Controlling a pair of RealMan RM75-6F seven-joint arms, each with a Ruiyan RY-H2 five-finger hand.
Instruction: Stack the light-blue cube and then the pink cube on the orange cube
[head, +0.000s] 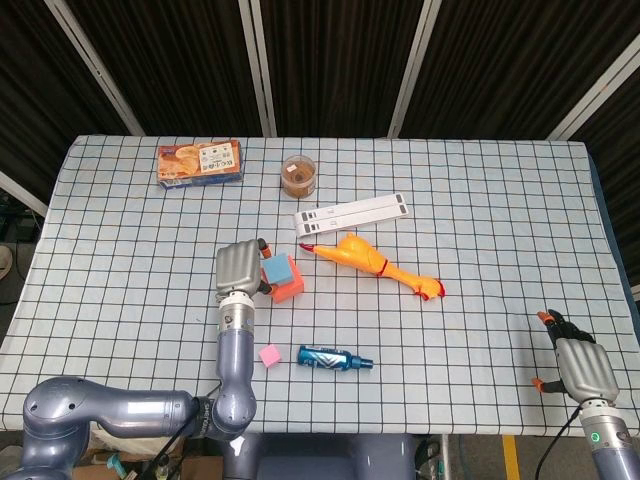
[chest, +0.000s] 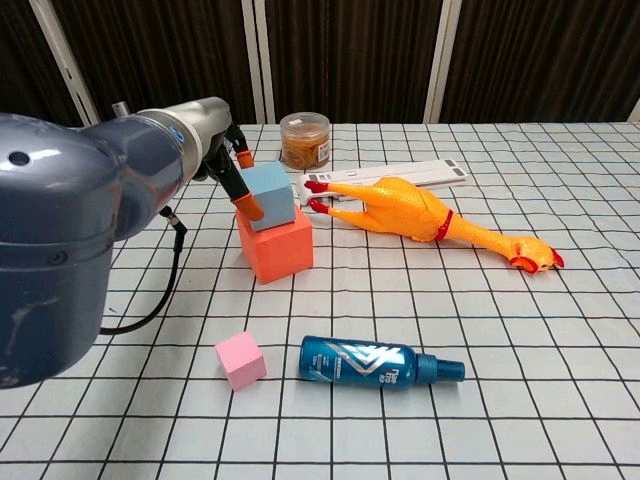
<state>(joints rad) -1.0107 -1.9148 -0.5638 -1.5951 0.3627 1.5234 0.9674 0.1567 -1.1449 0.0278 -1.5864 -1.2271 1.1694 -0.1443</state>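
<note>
Stack so far: light-blue cube (chest: 268, 195) is sitting on top of the orange cube (chest: 275, 246), a bit off-center toward the back-left, about mid-counter
Left hand: left hand (head: 239, 268) is right up against the light-blue cube; in the chest view its orange fingertips (chest: 249, 208) are at the cube's front and back faces, so it looks like it's grasping the cube from the left side
Pink cube: pink cube (chest: 240, 359) is alone on the checkered cloth, near the front edge, well apart from the stack and just left of the spray bottle
Right hand: right hand (head: 581, 366) is way over at the front-right corner of the counter (head: 500, 200), holding nothing; fingers look curled in a bit but honestly can't tell if it's clenched or released
Spray bottle: blue spray bottle (chest: 378, 363) lying on its side, nozzle pointing right
Rubber chicken: yellow rubber chicken (chest: 425, 220) lying flat just right of the stack, its red feet near the light-blue cube
Other stuff: white power strip (head: 352, 212) behind the chicken, a clear lidded jar (head: 298, 175) with something brown in it, and a snack box (head: 200, 162) at the back left
</note>
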